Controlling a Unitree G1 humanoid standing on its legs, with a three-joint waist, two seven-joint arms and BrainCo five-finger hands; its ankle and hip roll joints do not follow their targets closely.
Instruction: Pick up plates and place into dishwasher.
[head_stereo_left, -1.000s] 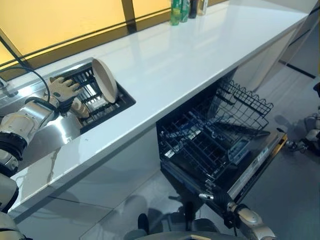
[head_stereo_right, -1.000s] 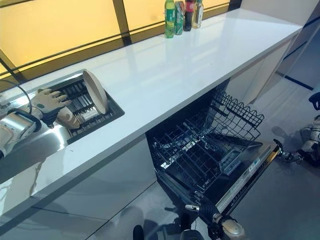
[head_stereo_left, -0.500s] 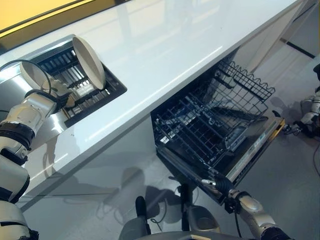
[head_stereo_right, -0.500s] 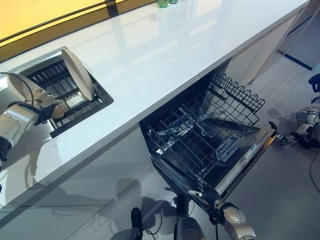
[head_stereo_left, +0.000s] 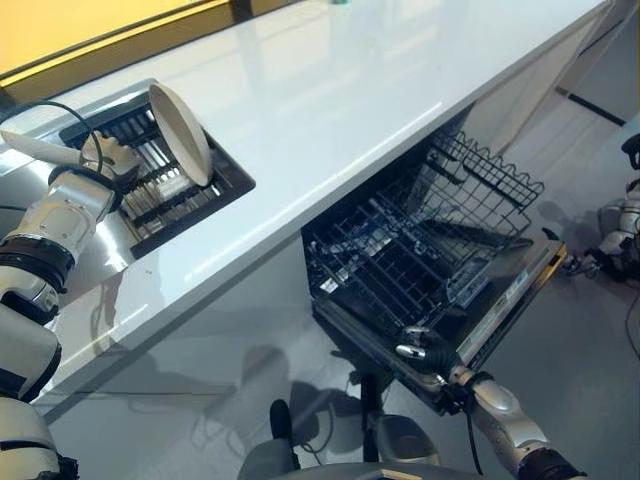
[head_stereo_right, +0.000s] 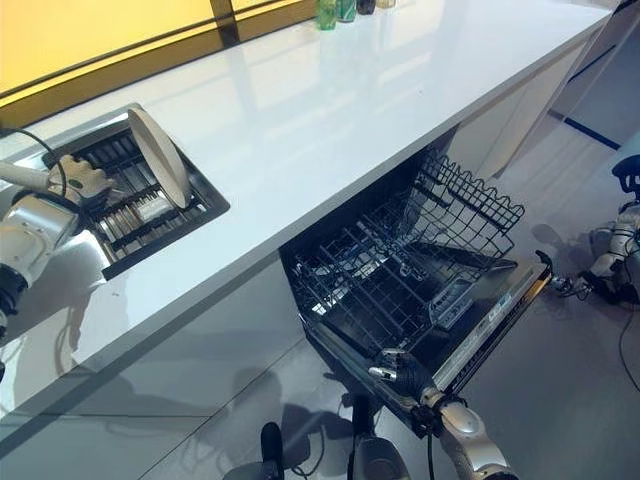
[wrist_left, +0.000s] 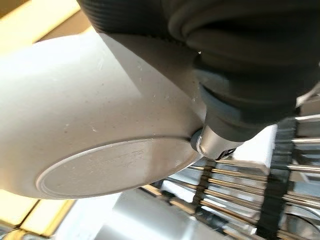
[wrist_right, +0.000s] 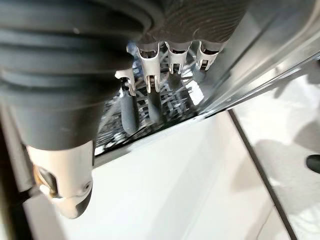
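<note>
Silver fingers of our right hand (head_stereo_right: 392, 372) are hanging loosely extended, holding nothing, beside the open door's edge of the dishwasher (head_stereo_left: 500, 310), whose black wire rack (head_stereo_left: 400, 265) is sitting pulled out. Farther off, our left hand (head_stereo_left: 108, 158) is pinching a smooth, cream, round plate (wrist_left: 95, 125) above the ribbed drying rack (head_stereo_left: 165, 190) sunk in the glossy white counter (head_stereo_left: 330, 90). Another cream plate (head_stereo_left: 182, 135) is leaning upright there.
</note>
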